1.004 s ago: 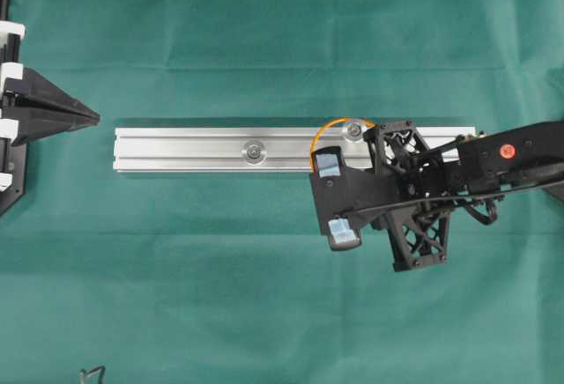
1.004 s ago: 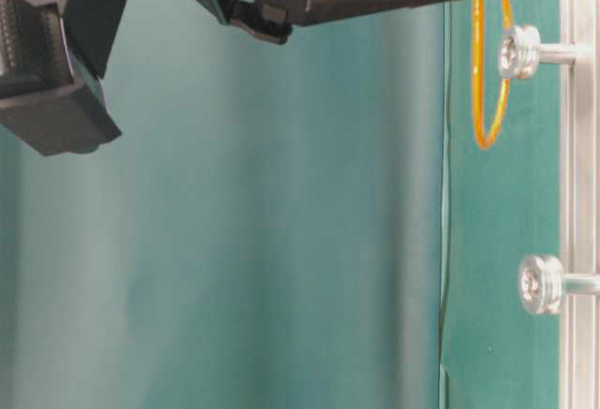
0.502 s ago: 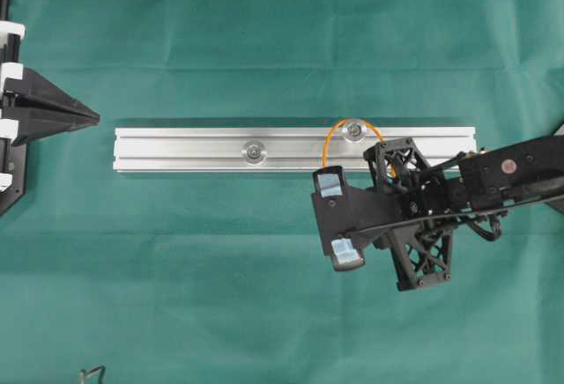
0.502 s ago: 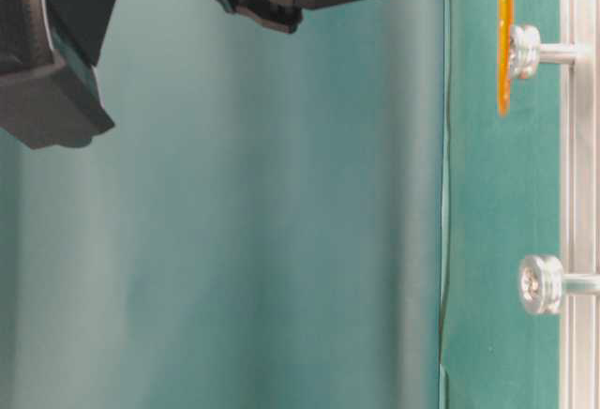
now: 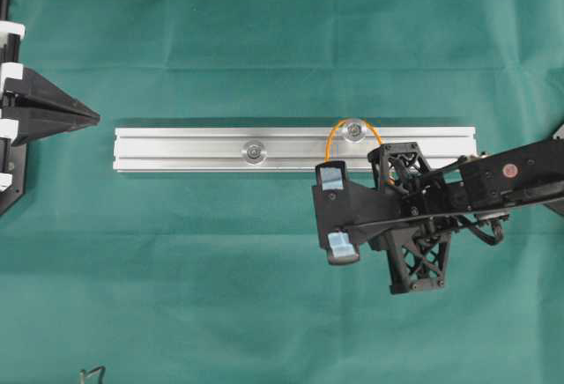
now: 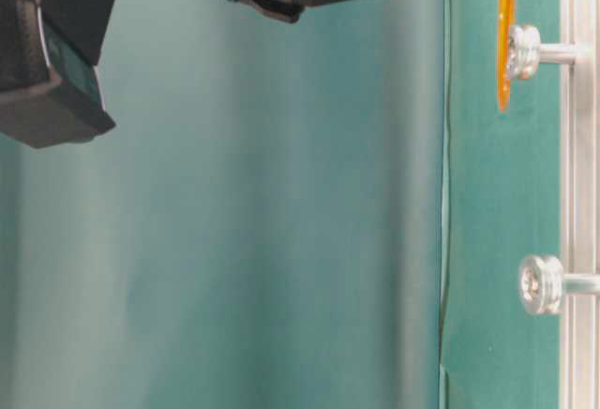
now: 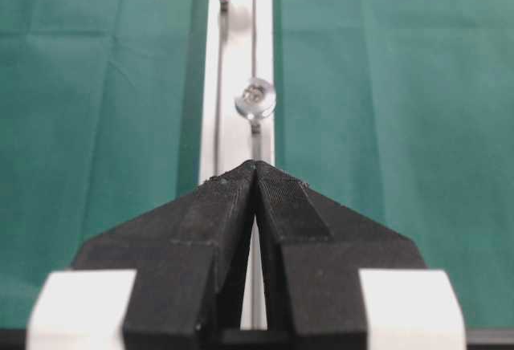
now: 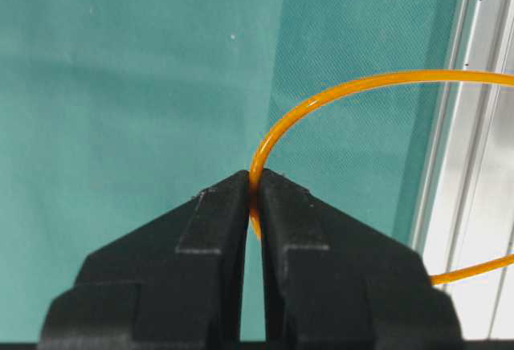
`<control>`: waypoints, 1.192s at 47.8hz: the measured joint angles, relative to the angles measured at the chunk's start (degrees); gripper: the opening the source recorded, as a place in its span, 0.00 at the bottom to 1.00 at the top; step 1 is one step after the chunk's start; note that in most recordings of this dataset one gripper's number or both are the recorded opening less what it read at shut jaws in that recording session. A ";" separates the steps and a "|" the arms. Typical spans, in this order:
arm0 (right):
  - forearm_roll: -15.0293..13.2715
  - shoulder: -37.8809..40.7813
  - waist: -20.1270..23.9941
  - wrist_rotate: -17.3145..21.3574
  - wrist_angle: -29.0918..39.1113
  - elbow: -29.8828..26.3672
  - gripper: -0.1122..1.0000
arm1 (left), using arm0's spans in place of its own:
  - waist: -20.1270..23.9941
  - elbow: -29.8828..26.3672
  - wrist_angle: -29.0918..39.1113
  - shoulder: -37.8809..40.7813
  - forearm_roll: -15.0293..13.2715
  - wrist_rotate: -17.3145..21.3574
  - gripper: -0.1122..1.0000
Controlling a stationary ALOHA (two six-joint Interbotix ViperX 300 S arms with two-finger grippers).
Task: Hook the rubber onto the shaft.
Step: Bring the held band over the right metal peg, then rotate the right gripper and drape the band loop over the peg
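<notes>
Rubber (image 8: 321,97) pinched in right gripper (image 8: 254,180) over the shaft (image 5: 354,130).

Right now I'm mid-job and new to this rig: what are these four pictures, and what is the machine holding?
There are two robot arms over a green cloth. One picture looks straight down, one looks from table level, and one camera rides on each wrist. A silver aluminium rail lies on the cloth with two round-headed shafts standing up from it. The right gripper is shut on a thin orange rubber band. From above, the loop curves around the right-hand shaft. The table-level view shows the band beside that shaft's head; whether it is hooked on, I cannot tell. The left gripper is shut, holds nothing and points along the rail.
</notes>
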 measured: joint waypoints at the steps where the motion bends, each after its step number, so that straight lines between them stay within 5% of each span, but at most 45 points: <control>1: 0.00 0.00 0.09 0.97 -0.26 0.00 0.16 | 0.00 0.09 0.00 -0.09 0.00 -0.09 0.10; 22: 0.00 1.49 0.09 27.77 -3.34 0.00 0.16 | 0.00 0.09 -0.09 -0.09 0.09 0.00 0.10; 57: -0.09 5.98 -2.55 45.00 -10.28 -4.13 0.16 | 0.00 0.00 0.00 -0.09 0.00 0.00 0.10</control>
